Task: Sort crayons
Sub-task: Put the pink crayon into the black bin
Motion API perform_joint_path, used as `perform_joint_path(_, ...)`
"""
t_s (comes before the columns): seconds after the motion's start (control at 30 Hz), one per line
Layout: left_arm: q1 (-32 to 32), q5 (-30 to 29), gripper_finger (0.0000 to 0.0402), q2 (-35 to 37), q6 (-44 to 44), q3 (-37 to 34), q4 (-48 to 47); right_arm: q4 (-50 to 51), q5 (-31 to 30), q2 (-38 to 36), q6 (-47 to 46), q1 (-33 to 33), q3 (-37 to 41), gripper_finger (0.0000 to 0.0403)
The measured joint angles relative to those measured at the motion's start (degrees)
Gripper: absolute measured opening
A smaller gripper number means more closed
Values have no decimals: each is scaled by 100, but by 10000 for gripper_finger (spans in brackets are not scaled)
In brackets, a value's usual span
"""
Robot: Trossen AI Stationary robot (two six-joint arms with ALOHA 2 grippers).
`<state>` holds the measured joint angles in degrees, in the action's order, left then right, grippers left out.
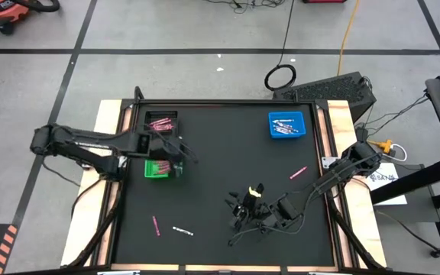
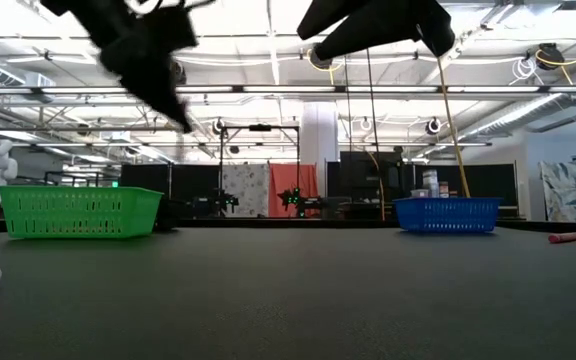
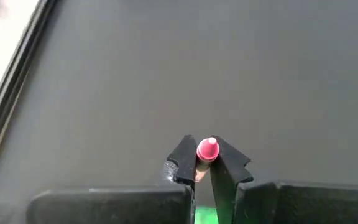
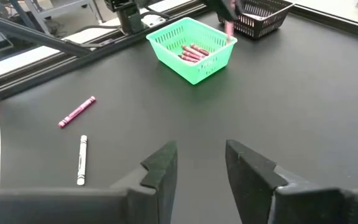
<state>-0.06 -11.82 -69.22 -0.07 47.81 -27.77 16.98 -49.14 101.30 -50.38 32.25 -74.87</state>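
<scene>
- While the left pincer (image 1: 176, 156) hangs just above the green tray (image 1: 157, 169) in the high view, the arm reaches in from the tabletop's left edge
- Left wrist view: pincer clamped on a pink crayon (image 3: 207, 150), pointing outward
- Right wrist view: right pincer (image 4: 201, 163) released, loose crayons (image 4: 78, 112) ahead

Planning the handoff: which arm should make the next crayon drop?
Left, probably. Its gripper is shut on a pink crayon near the green tray; the right gripper is open, empty, farther off.
</scene>
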Motion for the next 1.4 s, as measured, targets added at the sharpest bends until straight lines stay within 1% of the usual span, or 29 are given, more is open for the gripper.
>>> perform_joint_path(0.03, 130, -29, 20, 91, 58, -9, -336, 7, 2, 0, -2, -2, 0, 121)
perform_joint_path(0.17, 692, -153, 20, 273, 364, 0, -1065, 36, -2, 0, 5, -2, 0, 119)
perform_joint_path(0.3, 1302, -384, 20, 261, 747, -2, -1265, 96, -3, 0, -9, 0, 0, 119)
perform_joint_path(0.63, 2964, -519, 20, 196, 1702, 0, -1194, 174, -5, 0, -29, 9, 0, 119)
perform_joint_path(0.77, 3620, -507, 20, -29, 1747, 0, -1023, 174, -5, 0, 3, 9, 0, 118)
perform_joint_path(0.87, 3991, -246, 20, -308, 1750, 0, -856, 172, -5, 2, 5, 9, 0, 118)
perform_joint_path(0.97, 4247, -21, 20, -621, 1789, 2, -820, 174, -5, 4, 5, 9, 0, 118)
perform_joint_path(1.13, 4458, 33, 20, -1093, 1917, 2, -887, 183, -5, 4, 6, 9, 0, 118)
perform_joint_path(1.27, 4491, 129, 20, -1280, 2159, 2, -853, 222, -5, 4, 8, 9, 0, 118)
perform_joint_path(1.4, 4498, 132, 20, -1309, 2182, 2, -854, 222, -5, 4, 8, 8, 0, 118)
